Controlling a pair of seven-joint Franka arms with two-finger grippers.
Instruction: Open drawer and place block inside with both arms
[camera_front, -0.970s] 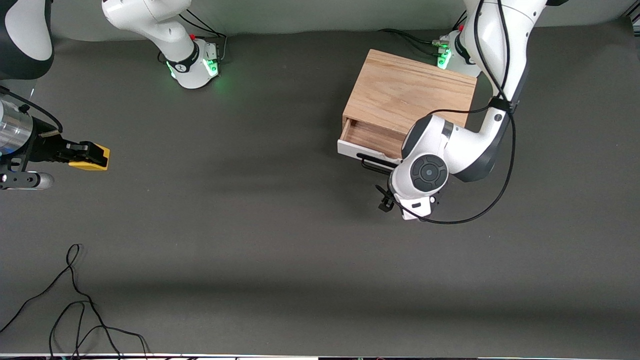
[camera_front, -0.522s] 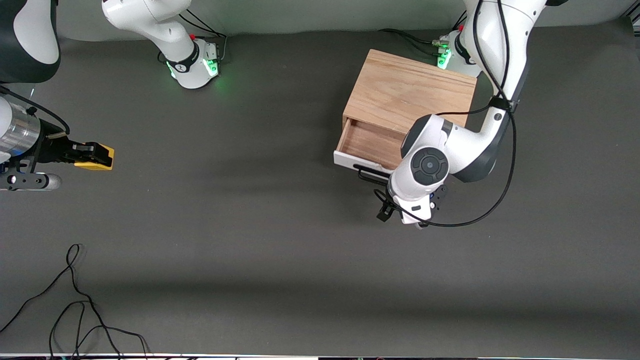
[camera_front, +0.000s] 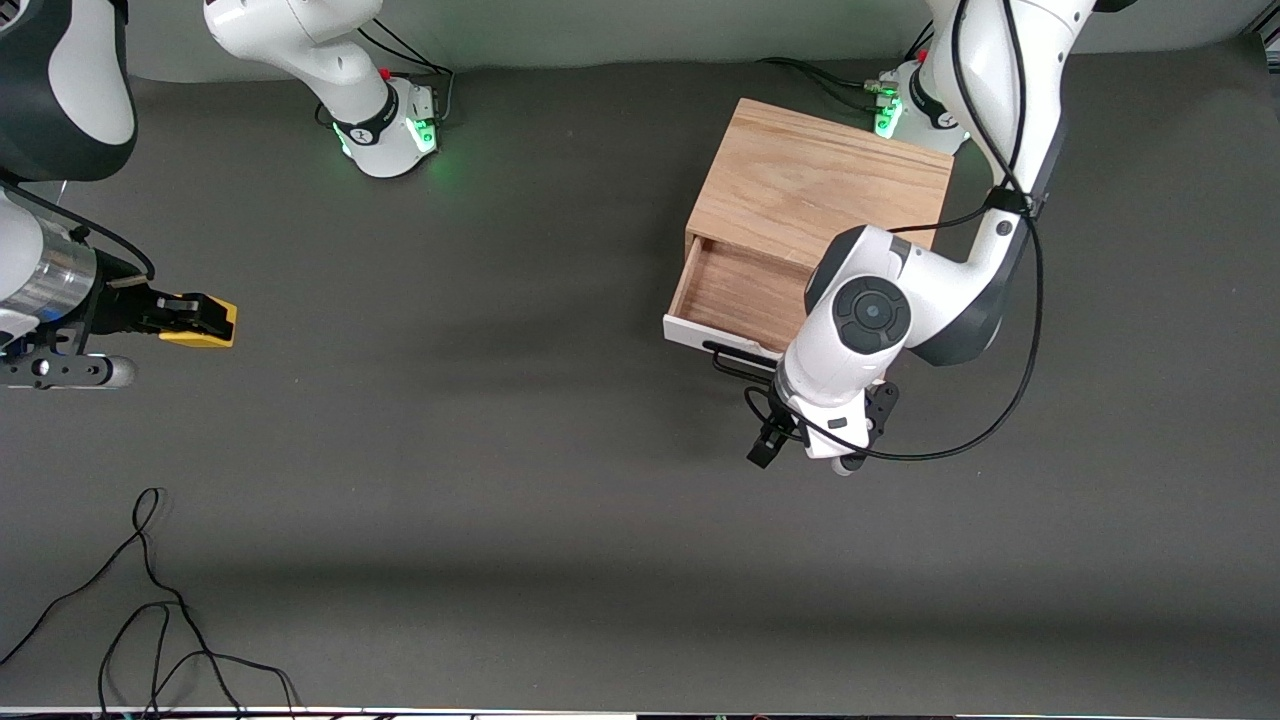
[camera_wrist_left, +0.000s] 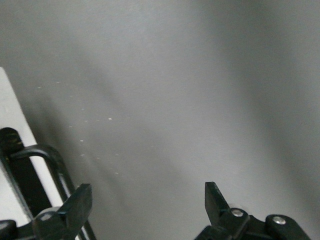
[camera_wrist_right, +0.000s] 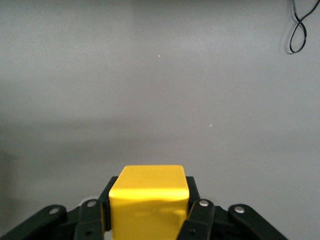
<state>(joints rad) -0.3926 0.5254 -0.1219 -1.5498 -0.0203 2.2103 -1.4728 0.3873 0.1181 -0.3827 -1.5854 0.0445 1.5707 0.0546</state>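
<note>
Drawer: white-fronted drawer (camera_front: 715, 338) pulled partly out of a light oak box (camera_front: 820, 185), its pale wood floor showing inside; the front is flat and smooth, with a long black bar handle (camera_front: 738, 362) of thin bent rod.
Box: square-cornered, with a visible streaky grain across its flat top; it sits near the left arm's base, toward that arm's end of the counter.
Block: small bright yellow cube (camera_wrist_right: 149, 200) with crisp edges and a matte face, pinched between the fingers of the right gripper (camera_front: 190, 315) above the counter at the right arm's end, well apart from the drawer.
Right gripper: black, angular links with silver screw heads, pressed against two sides of the cube; a brushed metal cylinder sits on the wrist above it.
Left gripper: black, its fingers (camera_wrist_left: 77, 200) spread wide with bare counter between them; the left gripper (camera_front: 775, 435) is just in front of the drawer's handle, with one finger close beside the bar. Whether it touches the bar cannot be told.
Arms: glossy white rounded shells with dark grey joints, bases lit green; a black cable loops loosely around the left arm's wrist.
Counter: dark grey counter (camera_front: 520, 480), matte and slightly cloth-like, with soft broad shadows lying across it.
Loose cable: thin black cord (camera_front: 150, 620) curled in loops on the counter near the front camera, at the right arm's end.
Room: a pale grey wall runs along the counter's edge where the bases stand.
</note>
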